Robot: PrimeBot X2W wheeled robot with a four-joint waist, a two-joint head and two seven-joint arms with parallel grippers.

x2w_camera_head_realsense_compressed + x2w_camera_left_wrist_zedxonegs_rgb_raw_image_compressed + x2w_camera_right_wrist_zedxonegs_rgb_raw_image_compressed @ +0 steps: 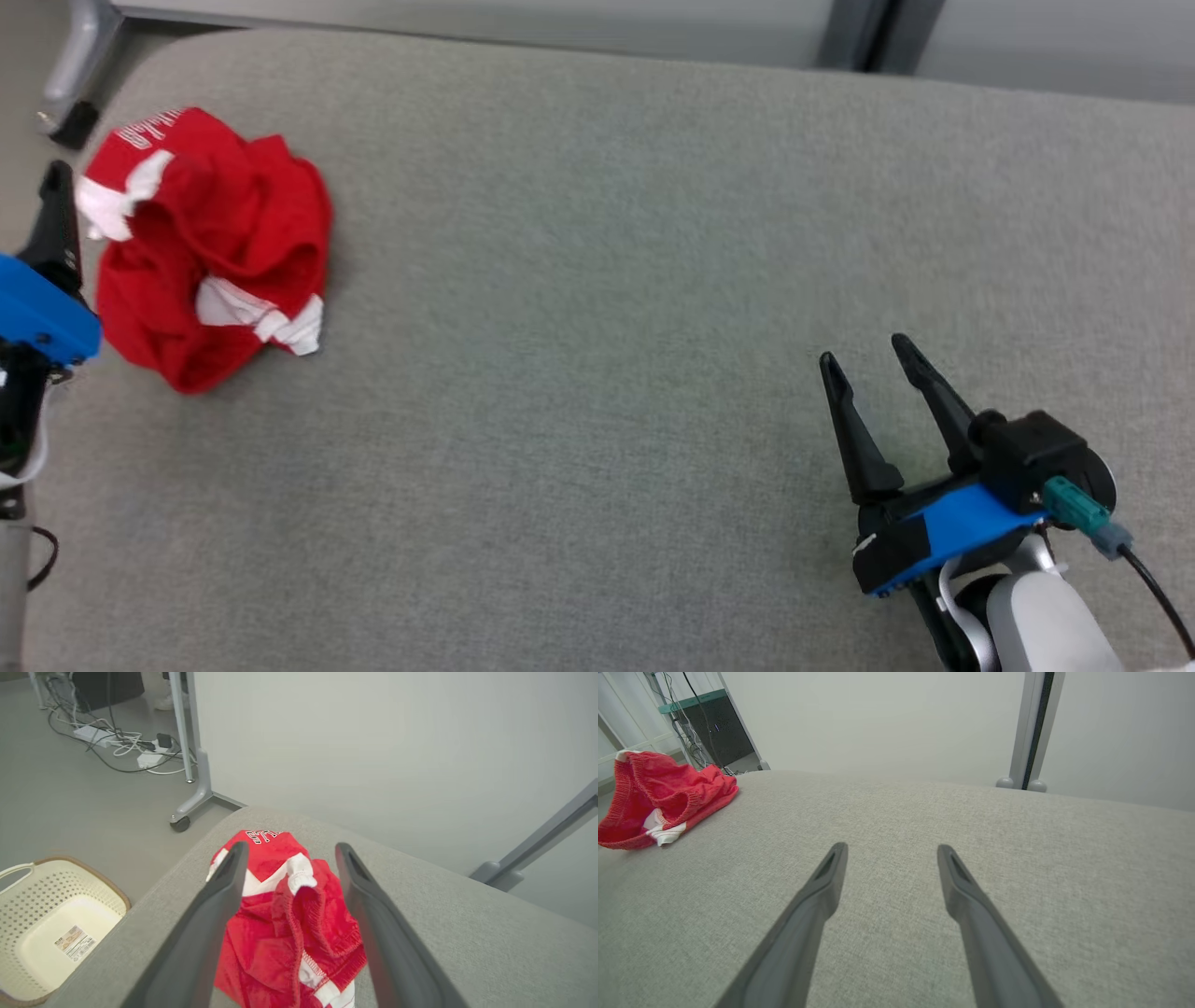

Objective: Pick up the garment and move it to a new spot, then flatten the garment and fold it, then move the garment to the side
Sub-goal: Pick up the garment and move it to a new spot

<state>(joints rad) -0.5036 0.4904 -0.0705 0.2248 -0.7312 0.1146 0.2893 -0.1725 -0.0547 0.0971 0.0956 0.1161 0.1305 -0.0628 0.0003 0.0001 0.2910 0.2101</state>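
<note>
Crumpled red garment (210, 247) (white trim) lies at ten o'clock on the grey surface (607, 280). Left hand (290, 848), fingers apart, hovers seemingly just short of it. Right hand (864, 350), at four o'clock, is likewise spread.

The left gripper (290, 848), jaws apart, hangs over the red garment (280, 933) on the grey desk (467, 938); a cream basket (28, 896) stands on the floor (70, 807).

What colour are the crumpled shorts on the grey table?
The shorts are bright red with white trim, clearest in the left wrist view.
</note>
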